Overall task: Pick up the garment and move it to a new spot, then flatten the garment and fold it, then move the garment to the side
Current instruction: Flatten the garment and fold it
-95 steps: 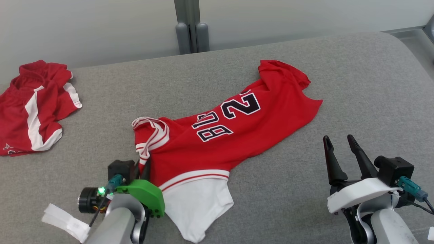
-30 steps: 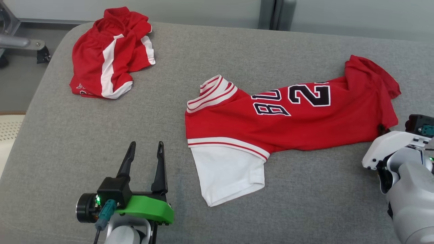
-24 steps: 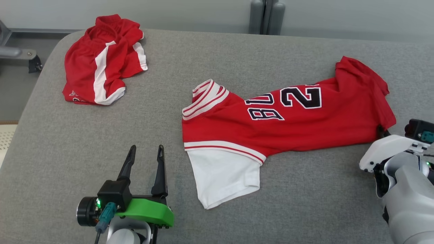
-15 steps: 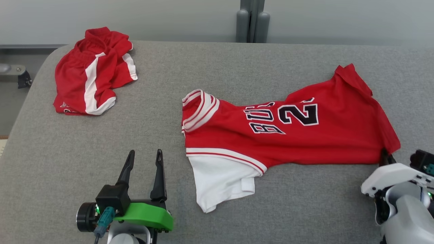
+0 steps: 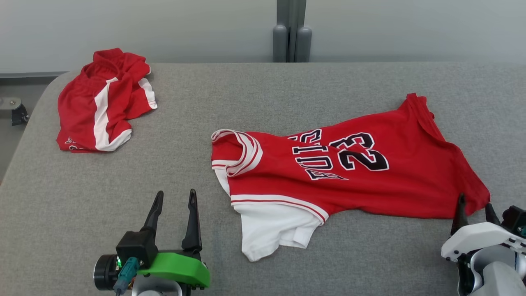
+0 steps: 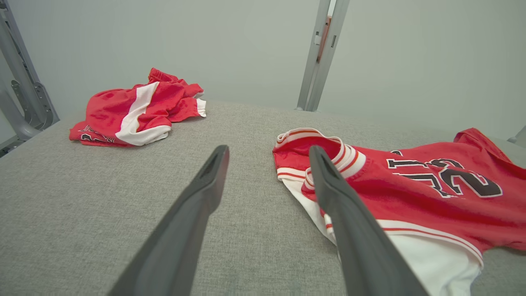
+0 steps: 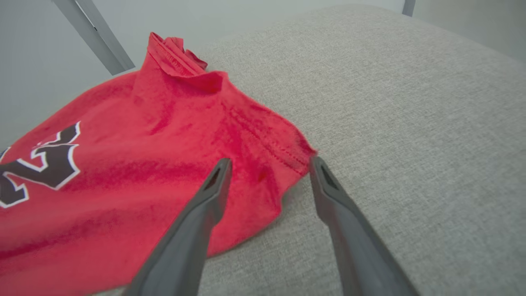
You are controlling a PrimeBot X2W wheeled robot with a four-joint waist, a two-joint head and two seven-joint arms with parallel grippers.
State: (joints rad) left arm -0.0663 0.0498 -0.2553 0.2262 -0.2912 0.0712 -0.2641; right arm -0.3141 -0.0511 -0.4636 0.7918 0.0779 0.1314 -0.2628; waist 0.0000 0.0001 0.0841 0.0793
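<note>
The risk was that the jersey (image 5: pixel 349 176), lying rumpled across the middle of the bench (image 5: pixel 246 90), would bunch up if dragged by one pinched corner, since its white part sat creased. Its right hem corner lay between the spread fingers of the open right gripper (image 7: pixel 270 161). The left gripper (image 5: pixel 176 192), also open and empty, stood near the collar end, apart from it.
</note>
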